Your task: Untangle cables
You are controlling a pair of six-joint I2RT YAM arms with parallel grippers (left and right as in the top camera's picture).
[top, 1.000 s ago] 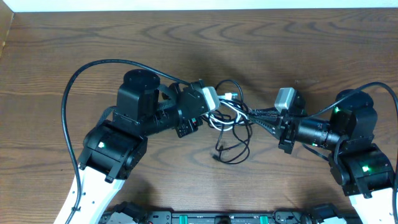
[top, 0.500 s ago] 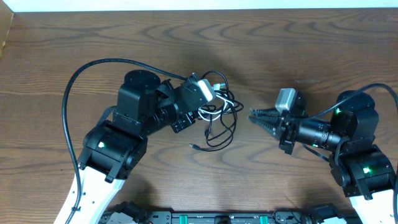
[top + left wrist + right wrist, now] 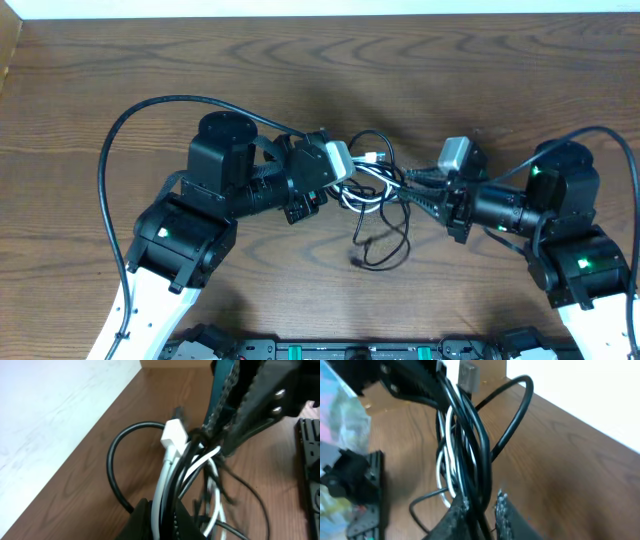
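Centrally, a dark wooden desk (image 3: 500,60) fills the overhead view, with the left arm (image 3: 220,170) reaching in from 8 o'clock and the right arm (image 3: 560,200) from 4 o'clock, so that their tips nearly meet in the middle. Between them lies the knot of cables (image 3: 372,190), mostly thin black cords with one white cable (image 3: 167,467) threaded through. The left jaws are clamped shut on one side of the bundle, at its 9 o'clock edge. The right jaws are drawn narrow around a few black strands at its 3 o'clock edge, seemingly pinching them. A slack black loop (image 3: 385,245) trails toward 6 o'clock and ends in a small loose plug (image 3: 358,262) hanging above the desk. Near the left jaws a white plug (image 3: 174,434) stands out of the tangle. To do this step well, the arms should probably draw apart slowly along the 9-to-3 line, each keeping its hold, and ease off if the cords tighten rather than slide. Plugs may snag inside loops. No container is in view, so nothing is held in one.
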